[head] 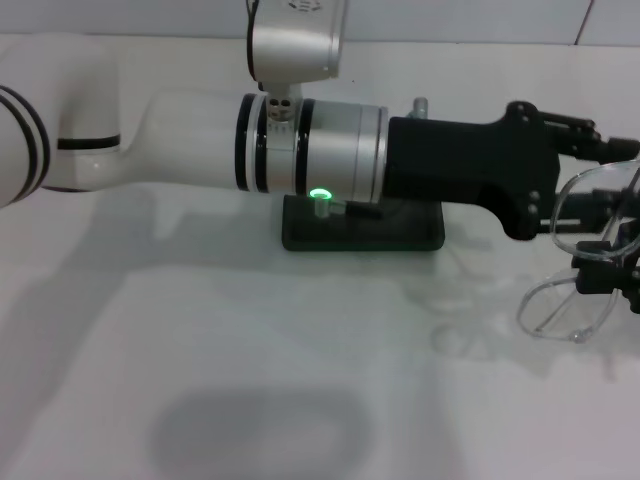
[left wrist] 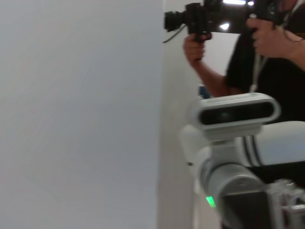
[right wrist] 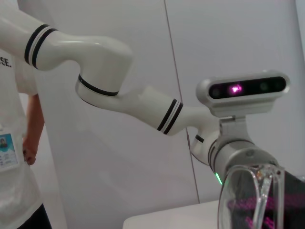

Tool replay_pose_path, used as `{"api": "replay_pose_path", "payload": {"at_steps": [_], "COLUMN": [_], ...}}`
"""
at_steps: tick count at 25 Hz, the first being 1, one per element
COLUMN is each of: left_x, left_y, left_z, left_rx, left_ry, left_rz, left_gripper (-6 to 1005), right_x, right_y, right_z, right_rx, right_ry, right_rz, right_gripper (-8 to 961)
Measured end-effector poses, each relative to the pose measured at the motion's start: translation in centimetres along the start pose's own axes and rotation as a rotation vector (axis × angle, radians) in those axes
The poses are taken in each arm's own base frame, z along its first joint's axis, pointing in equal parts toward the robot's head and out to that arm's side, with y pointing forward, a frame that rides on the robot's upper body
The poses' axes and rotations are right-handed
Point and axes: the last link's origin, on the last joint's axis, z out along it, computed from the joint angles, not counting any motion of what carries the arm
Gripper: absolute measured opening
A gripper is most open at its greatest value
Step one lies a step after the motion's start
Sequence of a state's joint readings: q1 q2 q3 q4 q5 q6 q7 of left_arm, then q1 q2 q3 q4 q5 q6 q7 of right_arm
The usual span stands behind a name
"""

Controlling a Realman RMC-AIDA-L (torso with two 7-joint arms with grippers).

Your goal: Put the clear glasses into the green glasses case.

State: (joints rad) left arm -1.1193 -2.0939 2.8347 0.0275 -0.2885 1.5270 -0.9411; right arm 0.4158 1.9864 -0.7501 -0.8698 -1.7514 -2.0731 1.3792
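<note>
The clear glasses point(head: 570, 300) hang at the far right of the head view, above the white table. My right gripper point(head: 612, 280) shows only as a black part at the right edge, shut on their frame. In the right wrist view one lens point(right wrist: 248, 195) fills the lower corner. My left arm reaches across from the left. Its black left gripper point(head: 610, 185) stands open, one finger above the upper lens point(head: 600, 195) and one behind it. The green glasses case point(head: 362, 228) lies on the table under the left forearm, partly hidden by it.
The white table point(head: 250, 380) stretches toward me in front of the case. The left wrist view shows the right arm's wrist camera point(left wrist: 238, 114) and a person point(left wrist: 271, 62) holding a camera behind it. Another person point(right wrist: 19, 157) stands beside the left arm.
</note>
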Motion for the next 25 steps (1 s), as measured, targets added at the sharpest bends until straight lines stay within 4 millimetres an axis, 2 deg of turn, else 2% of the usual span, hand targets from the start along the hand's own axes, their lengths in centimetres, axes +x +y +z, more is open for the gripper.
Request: {"api": "replay_pose_path", "payload": {"at_steps": [9,13,19,22,25], "left_x": [-0.3,-0.8,-1.6,-2.1,-2.4], "left_y": [-2.4,-3.4,-5.1,-5.2,-5.2], "left_z": [-2.2,-4.6,-9.5,-10.9,-11.3], "left_rx": [0.231,0.333,0.548,0.602,0.616], "left_ry": [0.066,0.060,0.065,0.060,0.051], "left_rz": [-0.007,-0.015,-0.061,-0.082,-0.097], "left_gripper": [535,536,537,538,538], "right_x": [0.7,1.2,1.3,0.8,0.2], "right_y": [0.6,1.3,2.3,2.5,2.5], "right_z": [-0.2,-0.4,-0.3,-0.2,0.0], "right_rx": [0.010,0.025,-0.005,-0.009,-0.006], "right_ry": [-0.010,-0.030,-0.077,-0.125,-0.172], "right_rz": [-0.129,-0.232,-0.364,-0.422,-0.472], "right_gripper": [108,108,108,108,108]}}
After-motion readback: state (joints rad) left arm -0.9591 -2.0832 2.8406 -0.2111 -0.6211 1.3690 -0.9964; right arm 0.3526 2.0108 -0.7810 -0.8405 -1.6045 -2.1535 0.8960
